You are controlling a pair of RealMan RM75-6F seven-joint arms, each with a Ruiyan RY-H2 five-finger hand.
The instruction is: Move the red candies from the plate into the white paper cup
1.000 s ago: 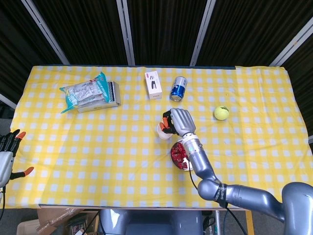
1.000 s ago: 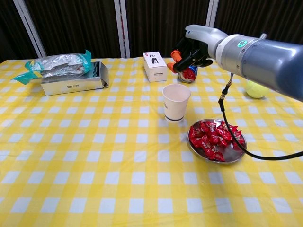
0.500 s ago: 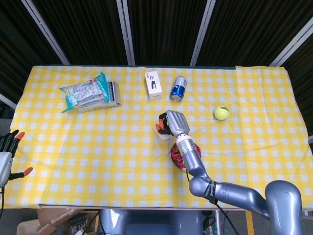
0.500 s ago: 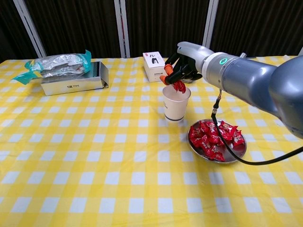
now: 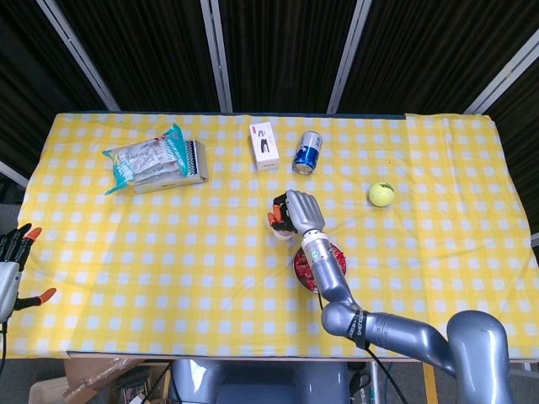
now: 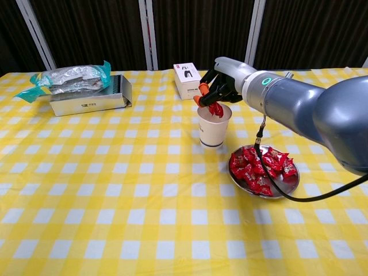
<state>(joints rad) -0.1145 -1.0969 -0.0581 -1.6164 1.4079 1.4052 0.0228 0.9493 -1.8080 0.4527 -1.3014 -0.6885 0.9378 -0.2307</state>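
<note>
The white paper cup point(image 6: 214, 125) stands upright mid-table, also seen as the cup point(image 5: 280, 229) in the head view, mostly covered there by my right hand. My right hand point(image 6: 220, 88) hovers right over the cup's mouth and pinches a red candy point(image 6: 217, 108) at the rim. The same hand point(image 5: 300, 213) shows from above in the head view. A metal plate point(image 6: 287, 187) heaped with several red candies point(image 6: 257, 167) lies to the cup's right, and the plate point(image 5: 300, 271) is partly hidden under my forearm. My left hand point(image 5: 12, 268) rests off the table's left edge, fingers apart, holding nothing.
A white box point(image 6: 188, 80) and a blue can point(image 5: 307, 152) stand behind the cup. A metal tin with a foil bag point(image 6: 80, 86) sits at the back left. A tennis ball point(image 5: 381, 194) lies at the right. A cable point(image 6: 268, 161) hangs from my right arm across the plate.
My right hand has carried the red candy from above and behind the cup down and leftwards to the cup's mouth. The left hand has not moved.
</note>
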